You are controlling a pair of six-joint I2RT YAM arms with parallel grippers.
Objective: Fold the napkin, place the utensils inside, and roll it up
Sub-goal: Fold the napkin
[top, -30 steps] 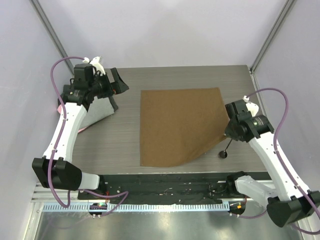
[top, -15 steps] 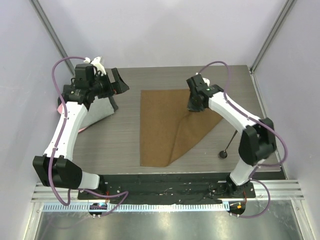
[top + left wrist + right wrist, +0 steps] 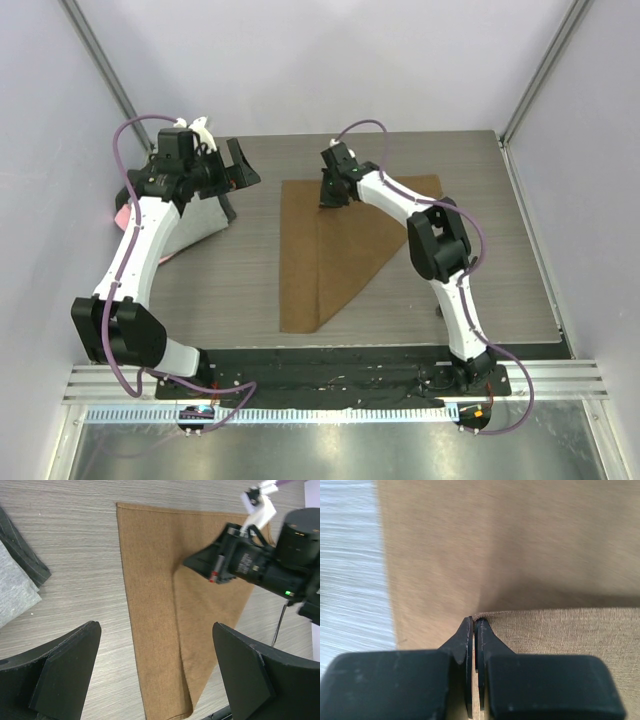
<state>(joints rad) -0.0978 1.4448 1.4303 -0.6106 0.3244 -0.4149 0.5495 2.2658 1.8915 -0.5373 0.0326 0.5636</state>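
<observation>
The right claw [image 3: 474, 622] pinched the napkin's [image 3: 298, 270] corner and, I reckoned, needed to set it flush on the left edge; the left claw [image 3: 157, 665] hung spread.

Right arm [image 3: 392, 200]: I have it reached far over to the back middle of the counter [image 3: 230, 290], elbow folded high above its base, forearm running out to the left. Right gripper [image 3: 475, 626] points down, jaws pressed together on a folded-over corner of the napkin [image 3: 545, 545], with only a thin slit between them. Left arm [image 3: 135, 250] rises along the left side, wrist bent rightward. Left gripper [image 3: 155, 675] hangs above the counter, jaws spread wide.
</observation>
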